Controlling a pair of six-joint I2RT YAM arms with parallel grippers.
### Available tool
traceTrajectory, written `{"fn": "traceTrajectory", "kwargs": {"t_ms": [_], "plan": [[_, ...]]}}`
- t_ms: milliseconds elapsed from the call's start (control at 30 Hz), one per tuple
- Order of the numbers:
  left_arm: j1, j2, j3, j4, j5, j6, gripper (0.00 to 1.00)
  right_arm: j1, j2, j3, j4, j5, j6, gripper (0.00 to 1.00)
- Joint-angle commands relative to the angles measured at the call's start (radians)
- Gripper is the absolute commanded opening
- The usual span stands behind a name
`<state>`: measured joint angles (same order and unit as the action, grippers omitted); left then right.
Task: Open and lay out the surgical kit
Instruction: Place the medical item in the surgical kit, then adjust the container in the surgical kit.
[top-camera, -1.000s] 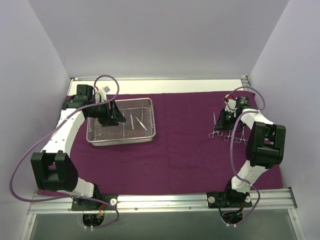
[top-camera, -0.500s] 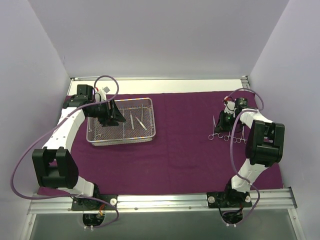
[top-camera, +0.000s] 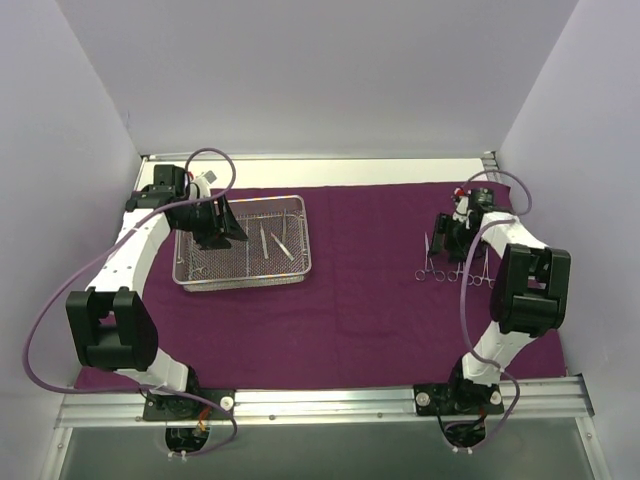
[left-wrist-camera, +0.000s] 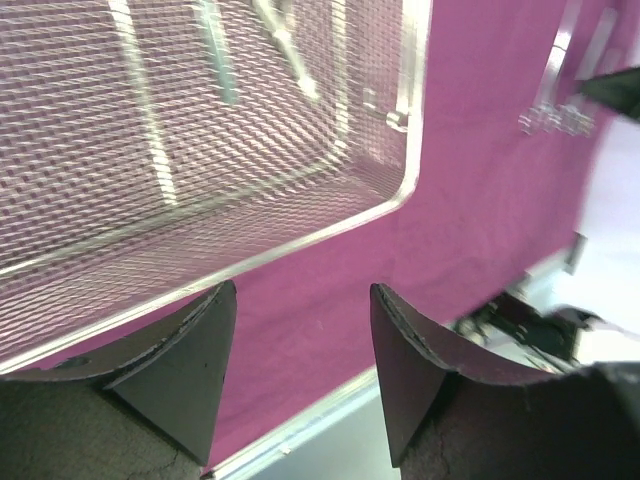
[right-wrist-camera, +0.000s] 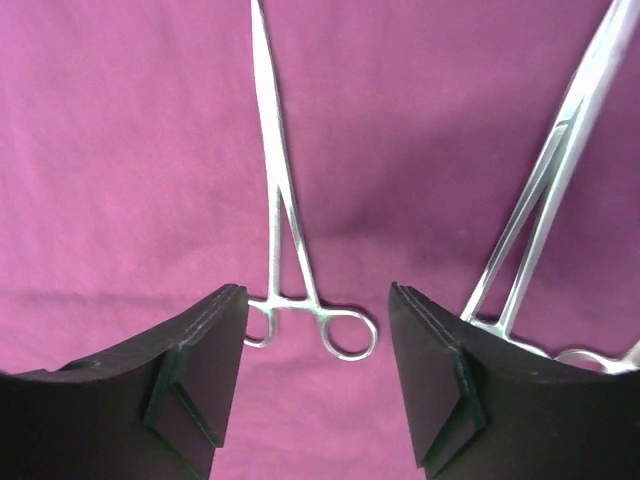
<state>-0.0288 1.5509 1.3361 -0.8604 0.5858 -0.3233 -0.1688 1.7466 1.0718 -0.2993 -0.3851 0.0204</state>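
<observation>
The dark purple cloth (top-camera: 370, 290) lies spread flat over the table. On its left stands the silver wire-mesh tray (top-camera: 242, 278) with tweezers (top-camera: 283, 243) in it. My left gripper (top-camera: 228, 236) hovers open over the tray's left half; in the left wrist view the gripper (left-wrist-camera: 300, 300) has nothing between its fingers and the tray rim (left-wrist-camera: 300, 245) lies just ahead. At the right, several forceps (top-camera: 450, 268) lie side by side on the cloth. My right gripper (right-wrist-camera: 315, 300) is open just above one forceps (right-wrist-camera: 285, 200), its ring handles lying free between the fingers; another forceps (right-wrist-camera: 555, 190) lies to its right.
A metal rail (top-camera: 320, 405) runs along the near edge. White walls close in the left, back and right. Purple cables (top-camera: 60, 320) loop from both arms. A pale strip of bare table (top-camera: 320, 172) shows behind the cloth.
My right gripper has opened and the forceps beneath it now lies free on the cloth. The left arm has drawn slightly back over the tray, still open.
</observation>
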Motion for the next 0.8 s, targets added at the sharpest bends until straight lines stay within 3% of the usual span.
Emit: {"fn": "traceTrajectory", "kwargs": {"t_ms": [0, 67, 167, 233, 467, 667, 767], "plan": [[0.010, 0.020, 0.073, -0.041, -0.139, 0.041, 0.64, 0.101, -0.084, 0.193, -0.084, 0.220, 0.133, 0.59], [0.012, 0.049, 0.084, -0.048, -0.196, 0.049, 0.62, 0.228, -0.027, 0.378, -0.168, 0.334, 0.156, 0.62], [0.012, 0.092, 0.103, -0.051, -0.334, 0.047, 0.56, 0.361, 0.049, 0.596, -0.272, 0.382, 0.185, 0.61], [0.009, 0.115, 0.121, -0.057, -0.447, 0.038, 0.51, 0.412, 0.103, 0.655, -0.293, 0.377, 0.211, 0.61], [-0.016, 0.259, 0.176, -0.137, -0.801, -0.033, 0.49, 0.555, 0.097, 0.651, -0.196, 0.206, 0.286, 0.60], [-0.011, 0.409, 0.262, -0.206, -0.834, -0.068, 0.43, 0.609, 0.106, 0.663, -0.164, 0.152, 0.302, 0.59], [-0.011, 0.458, 0.271, -0.174, -0.840, -0.068, 0.34, 0.609, 0.102, 0.680, -0.166, 0.152, 0.288, 0.58]]}}
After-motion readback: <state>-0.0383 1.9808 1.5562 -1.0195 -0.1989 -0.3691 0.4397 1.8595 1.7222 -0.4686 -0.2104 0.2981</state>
